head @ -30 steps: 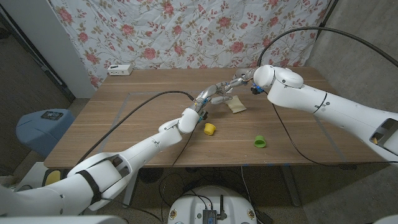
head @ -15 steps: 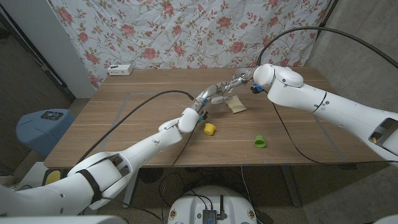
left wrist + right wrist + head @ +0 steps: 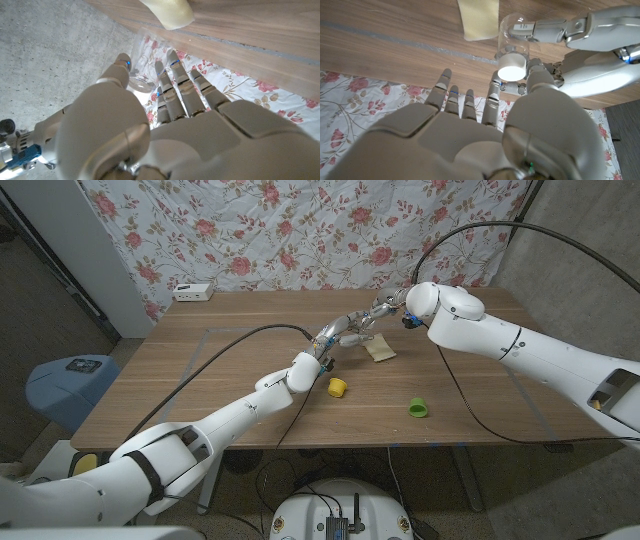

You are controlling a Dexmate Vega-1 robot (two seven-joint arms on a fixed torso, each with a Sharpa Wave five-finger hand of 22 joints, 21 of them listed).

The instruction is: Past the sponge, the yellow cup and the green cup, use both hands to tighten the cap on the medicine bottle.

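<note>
Between both hands, medicine bottle [image 3: 514, 42] stands upright — white cap [image 3: 513, 71] uppermost.

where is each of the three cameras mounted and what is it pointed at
Head view: fixed on the robot's head, looking down over the wooden table; both arms reach in, left hand and right hand meeting at the far middle.
Left wrist view: on the left wrist, looking along the left hand's palm at the clear medicine bottle it grips.
Right wrist view: on the right wrist, looking along the right hand at the bottle's white cap.
Shared: both wrist views show the bottle and the sponge.
</note>
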